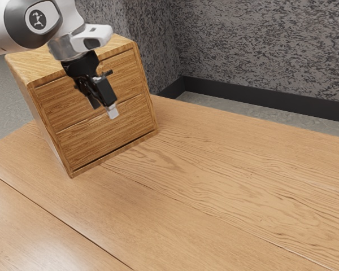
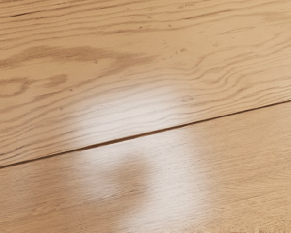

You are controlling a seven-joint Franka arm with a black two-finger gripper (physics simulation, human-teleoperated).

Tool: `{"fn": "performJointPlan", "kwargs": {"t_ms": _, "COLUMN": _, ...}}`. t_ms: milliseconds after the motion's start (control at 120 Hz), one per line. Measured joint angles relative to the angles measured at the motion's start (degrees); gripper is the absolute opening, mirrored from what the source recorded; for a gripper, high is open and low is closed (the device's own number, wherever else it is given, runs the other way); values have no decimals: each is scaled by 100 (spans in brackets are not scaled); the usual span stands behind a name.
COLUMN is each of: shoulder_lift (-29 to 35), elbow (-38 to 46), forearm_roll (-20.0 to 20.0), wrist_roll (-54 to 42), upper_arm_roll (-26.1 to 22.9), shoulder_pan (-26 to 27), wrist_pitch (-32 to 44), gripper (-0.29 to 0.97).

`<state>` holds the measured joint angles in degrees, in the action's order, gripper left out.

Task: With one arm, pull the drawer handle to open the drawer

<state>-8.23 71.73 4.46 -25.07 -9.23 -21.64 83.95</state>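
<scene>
**Gripper at the drawer fronts**

Exterior view: a wooden cabinet [image 1: 45,66] stands at the table's [image 1: 226,186] far corner, on the exterior view's left. Its upper drawer front [image 1: 56,101] and lower drawer front [image 1: 110,135] both sit flush with the cabinet. The gripper [image 1: 106,106] hangs right before them, tips at the line where the two fronts meet. It hides the handle, and I cannot tell whether it is open or closed.

Wrist view: a glossy wood surface [image 2: 136,63] is crossed by one thin dark seam [image 2: 145,132].
</scene>
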Motion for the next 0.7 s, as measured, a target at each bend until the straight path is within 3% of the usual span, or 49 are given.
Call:
{"fn": "performJointPlan", "kwargs": {"t_ms": 333, "shoulder_lift": 25, "elbow": -26, "forearm_roll": 10, "wrist_roll": -687, "upper_arm_roll": 0, "shoulder_pan": -1, "wrist_pitch": -37, "gripper": 68}}
{"fn": "performJointPlan", "kwargs": {"t_ms": 533, "shoulder_lift": 392, "elbow": -719, "forearm_roll": -92, "wrist_roll": -904, "upper_arm_roll": 13, "shoulder_pan": -1, "wrist_pitch": -181, "gripper": 68}}
{"fn": "performJointPlan", "kwargs": {"t_ms": 700, "shoulder_lift": 89, "elbow": -1073, "forearm_roll": -189, "wrist_roll": -994, "upper_arm_roll": -360, "shoulder_pan": -4, "wrist_pitch": 21, "gripper": 68}}
